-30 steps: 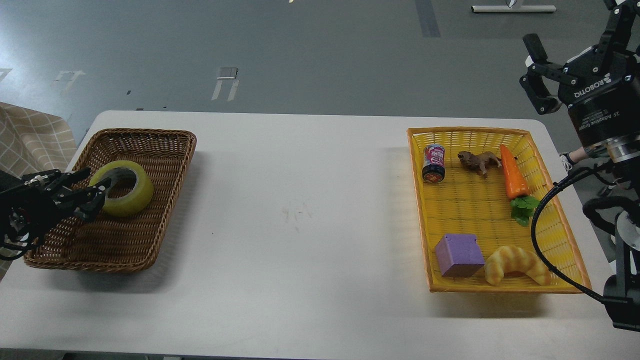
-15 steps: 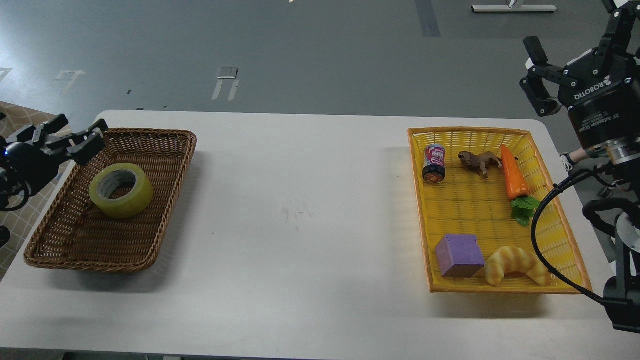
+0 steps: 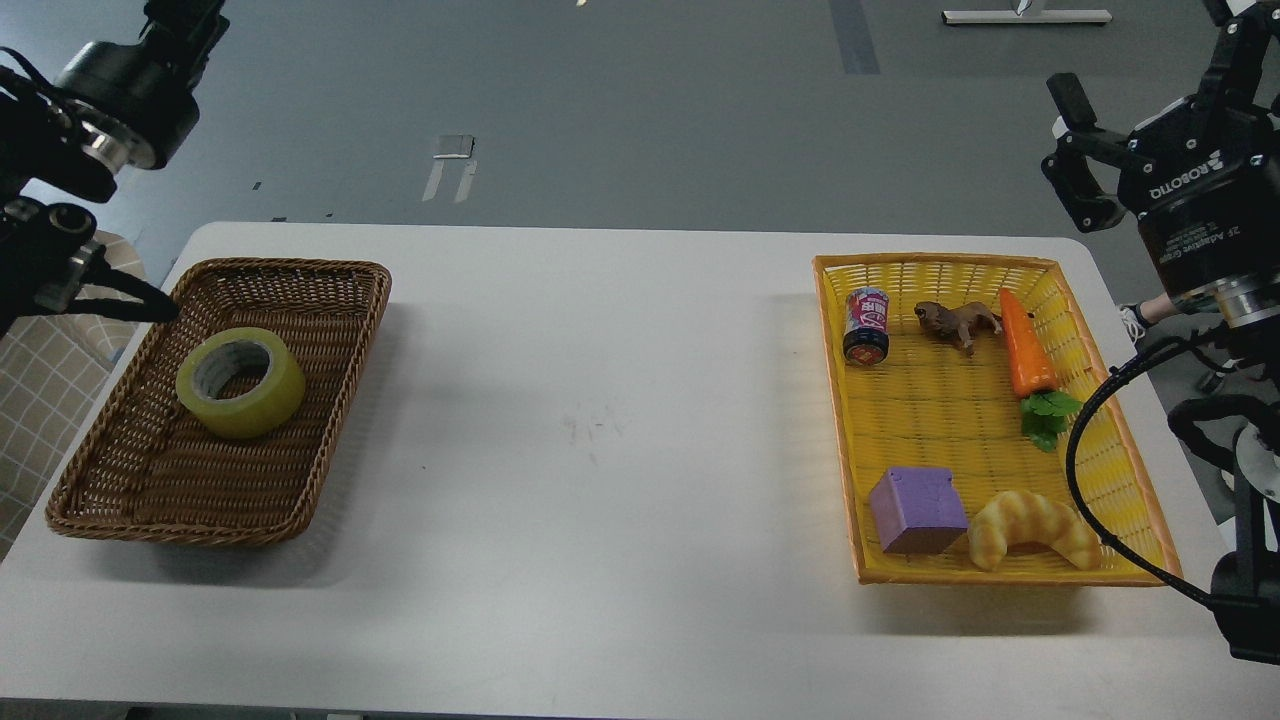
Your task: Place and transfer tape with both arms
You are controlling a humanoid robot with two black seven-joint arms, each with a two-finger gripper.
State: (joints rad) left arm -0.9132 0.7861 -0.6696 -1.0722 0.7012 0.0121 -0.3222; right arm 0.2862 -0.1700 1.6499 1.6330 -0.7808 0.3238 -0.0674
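Tape (image 3: 240, 381) alone in brown basket (image 3: 330, 400); right hand (image 3: 1130, 100) spread; left hand's fingers unseen.

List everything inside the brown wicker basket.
Only the tape lies inside the brown wicker basket, flat near its middle, with the core opening facing up. The weave under the roll is covered, so whatever is beneath it cannot be seen. No hand touches it.

The tape (image 3: 240, 381) lies in the basket (image 3: 330, 400) at my table's (image 3: 600, 420) left end; at the right end a tray (image 3: 1125, 470) holds can (image 3: 866, 326), animal figure (image 3: 955, 321) and carrot (image 3: 1026, 347) behind, cube (image 3: 917, 510) and croissant (image 3: 1033, 529) in front
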